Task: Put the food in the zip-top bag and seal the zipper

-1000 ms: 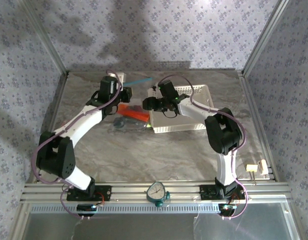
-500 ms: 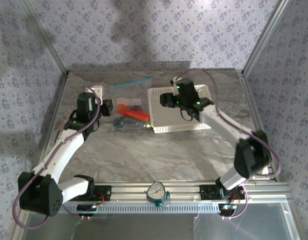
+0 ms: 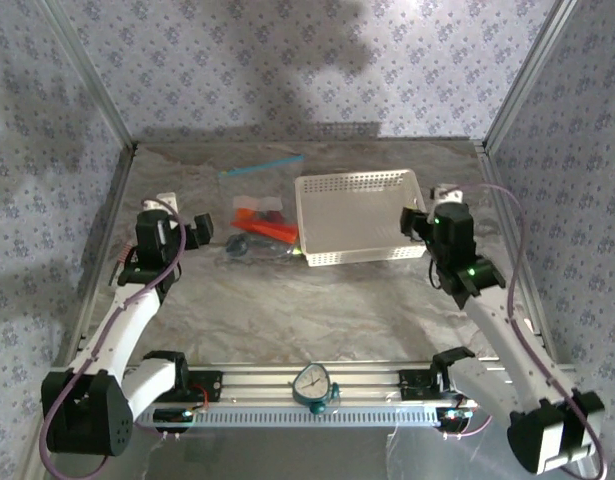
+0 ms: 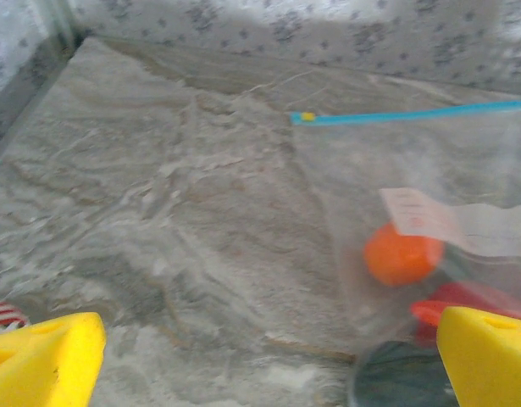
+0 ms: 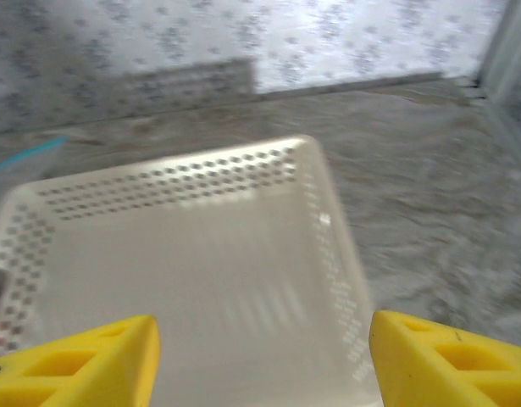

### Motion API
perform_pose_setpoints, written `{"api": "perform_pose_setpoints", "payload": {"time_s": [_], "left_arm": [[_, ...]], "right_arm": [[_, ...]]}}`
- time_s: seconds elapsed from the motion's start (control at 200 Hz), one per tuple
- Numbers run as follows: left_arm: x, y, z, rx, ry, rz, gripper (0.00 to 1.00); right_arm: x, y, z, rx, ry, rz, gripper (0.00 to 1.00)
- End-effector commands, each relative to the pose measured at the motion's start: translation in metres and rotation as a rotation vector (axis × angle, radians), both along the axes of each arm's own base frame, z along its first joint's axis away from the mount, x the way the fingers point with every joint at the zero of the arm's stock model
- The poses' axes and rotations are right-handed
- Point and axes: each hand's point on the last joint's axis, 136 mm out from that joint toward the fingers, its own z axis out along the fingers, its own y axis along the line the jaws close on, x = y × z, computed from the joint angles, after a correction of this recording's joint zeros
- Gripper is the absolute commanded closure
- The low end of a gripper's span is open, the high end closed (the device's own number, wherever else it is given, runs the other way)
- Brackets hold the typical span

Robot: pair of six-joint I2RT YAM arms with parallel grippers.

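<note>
On the tabletop, left of the white basket, the zip-top bag lies flat with the food inside. We see both arms drawn back sideways since a second ago, left fingers and right fingers spread wide, empty.

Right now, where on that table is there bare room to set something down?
Bare: the wide marble strip in front of the basket and bag, and the far left corner. Crowded: where bag lies beside basket.
</note>
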Motion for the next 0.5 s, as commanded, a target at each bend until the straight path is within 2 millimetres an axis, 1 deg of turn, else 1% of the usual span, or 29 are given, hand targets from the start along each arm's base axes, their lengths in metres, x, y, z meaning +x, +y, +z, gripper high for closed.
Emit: {"api": "perform_pose_setpoints", "payload": {"time_s": [0.0, 0.07, 0.135, 0.2, 0.26, 0.36, 0.4, 0.465, 0.495], "left_arm": [[0.004, 0.015, 0.000, 0.078, -0.067, 0.050, 0.00], [0.007, 0.023, -0.012, 0.134, -0.089, 0.073, 0.00], [0.011, 0.030, -0.023, 0.169, -0.103, 0.093, 0.00], [0.019, 0.035, -0.036, 0.173, -0.101, 0.108, 0.00], [0.028, 0.038, -0.049, 0.171, -0.099, 0.119, 0.00], [0.045, 0.040, -0.063, 0.187, -0.108, 0.125, 0.00], [0.050, 0.041, -0.073, 0.189, -0.076, 0.124, 0.00], [0.057, 0.031, -0.085, 0.196, -0.049, 0.062, 0.00], [0.059, 0.029, -0.086, 0.198, -0.055, 0.054, 0.00]], "right_arm": [[-0.013, -0.033, 0.000, -0.020, -0.056, -0.108, 0.30], [-0.019, -0.048, -0.005, -0.012, -0.065, -0.157, 0.30], [-0.022, -0.058, -0.011, -0.008, -0.060, -0.185, 0.30], [-0.022, -0.065, -0.020, -0.004, -0.045, -0.206, 0.30], [-0.020, -0.068, -0.028, 0.006, -0.030, -0.206, 0.28], [-0.016, -0.070, -0.042, -0.005, -0.002, -0.203, 0.24], [-0.015, -0.071, -0.047, -0.021, 0.006, -0.205, 0.23], [-0.013, -0.074, -0.057, -0.049, 0.002, -0.205, 0.22], [-0.012, -0.075, -0.061, -0.059, -0.007, -0.211, 0.21]]}}
